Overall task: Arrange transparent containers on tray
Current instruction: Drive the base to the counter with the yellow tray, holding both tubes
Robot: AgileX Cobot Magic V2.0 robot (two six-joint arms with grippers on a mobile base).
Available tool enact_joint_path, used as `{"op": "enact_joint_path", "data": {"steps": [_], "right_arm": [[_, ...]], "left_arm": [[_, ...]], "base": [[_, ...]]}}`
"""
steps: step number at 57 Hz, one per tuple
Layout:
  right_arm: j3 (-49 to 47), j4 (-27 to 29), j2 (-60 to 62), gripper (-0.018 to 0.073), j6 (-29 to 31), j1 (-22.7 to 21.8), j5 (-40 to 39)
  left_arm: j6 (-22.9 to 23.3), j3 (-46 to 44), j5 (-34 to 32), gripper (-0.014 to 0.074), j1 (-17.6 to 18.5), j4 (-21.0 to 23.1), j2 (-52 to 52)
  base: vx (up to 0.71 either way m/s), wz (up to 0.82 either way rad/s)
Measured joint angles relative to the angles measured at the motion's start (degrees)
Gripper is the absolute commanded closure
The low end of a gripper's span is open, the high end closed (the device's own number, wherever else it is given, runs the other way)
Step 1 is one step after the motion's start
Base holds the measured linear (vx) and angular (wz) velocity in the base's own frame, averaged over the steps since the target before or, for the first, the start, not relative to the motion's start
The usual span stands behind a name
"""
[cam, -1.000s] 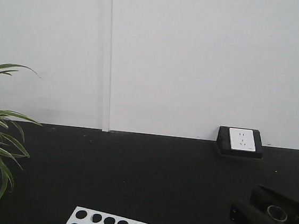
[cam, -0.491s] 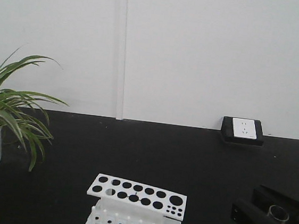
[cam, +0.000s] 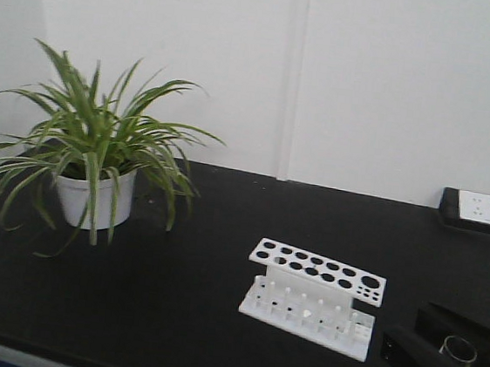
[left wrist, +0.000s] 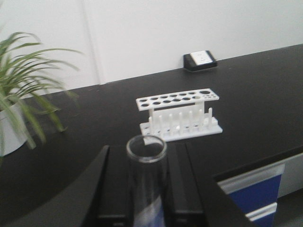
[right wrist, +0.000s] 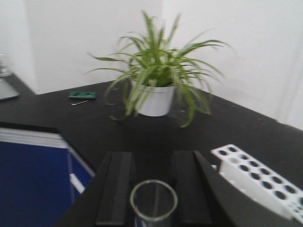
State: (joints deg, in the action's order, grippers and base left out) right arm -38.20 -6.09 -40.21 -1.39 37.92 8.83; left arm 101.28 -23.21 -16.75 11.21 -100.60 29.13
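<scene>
Two transparent containers show, both clear glass tubes. One tube (left wrist: 146,163) stands upright between the black fingers (left wrist: 118,179) of my left gripper (left wrist: 147,151), which is shut on it. The other tube (right wrist: 153,201) sits in my right gripper (right wrist: 152,158), also shut on it. In the front view that tube (cam: 458,349) and right gripper (cam: 450,356) are at the bottom right. The tray, a white rack with round black holes (cam: 312,300), stands on the black table left of the right gripper, with its holes empty. It also shows ahead of the left gripper (left wrist: 179,116) and to the right of the right gripper (right wrist: 258,177).
A potted spider plant (cam: 97,177) stands at the table's back left. A black box with a white socket (cam: 474,210) sits against the wall at the back right. A small green object (right wrist: 82,94) lies left of the plant. The table's front edge (left wrist: 255,163) drops to blue cabinets.
The front view has swung round and down: the rack, cut off at the bottom edge before, now shows whole, and the plant has come fully into view. The right gripper still holds its tube.
</scene>
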Motion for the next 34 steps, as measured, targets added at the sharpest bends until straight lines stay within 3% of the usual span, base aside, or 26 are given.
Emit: {"op": "enact_joint_path", "data": {"steps": [34], "right_arm": [[0.0, 0.0, 0.0, 0.0571, 0.0, 0.0, 0.01]], "left_arm": [[0.0, 0.0, 0.52, 0.0597, 0.0, 0.0, 0.0]], "base": [[-0.32, 0.43]]}}
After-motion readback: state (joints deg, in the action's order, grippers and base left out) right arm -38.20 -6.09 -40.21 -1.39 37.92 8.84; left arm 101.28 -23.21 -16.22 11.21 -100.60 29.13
